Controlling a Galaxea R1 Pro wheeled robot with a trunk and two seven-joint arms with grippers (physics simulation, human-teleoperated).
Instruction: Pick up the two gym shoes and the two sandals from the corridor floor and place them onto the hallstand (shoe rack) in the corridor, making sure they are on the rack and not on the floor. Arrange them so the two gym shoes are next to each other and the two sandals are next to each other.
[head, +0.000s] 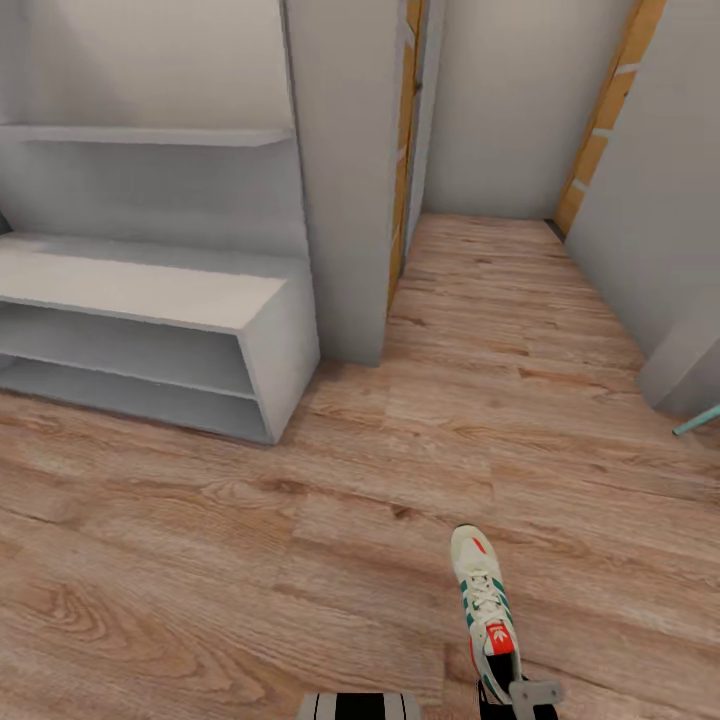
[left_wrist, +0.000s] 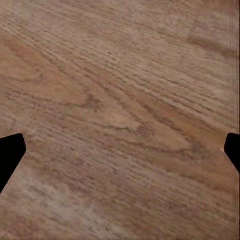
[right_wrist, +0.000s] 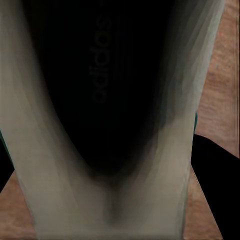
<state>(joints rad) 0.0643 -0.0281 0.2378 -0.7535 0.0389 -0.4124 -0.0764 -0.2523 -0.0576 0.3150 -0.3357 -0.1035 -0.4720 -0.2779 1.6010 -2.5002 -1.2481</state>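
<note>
While my right gripper (head: 527, 700) sat at the heel of one gym shoe (head: 484, 608), near and right on the corridor floor (head: 300, 560), I could not tell whether it was clamped. My left gripper (left_wrist: 120, 150) hung spread wide above bare planks. The hallstand (head: 150, 330) stood far left.

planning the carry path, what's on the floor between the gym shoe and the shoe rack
Nothing: in the head view only bare wood-grain floor stretches between the gym shoe and the pale grey shoe rack.
</note>
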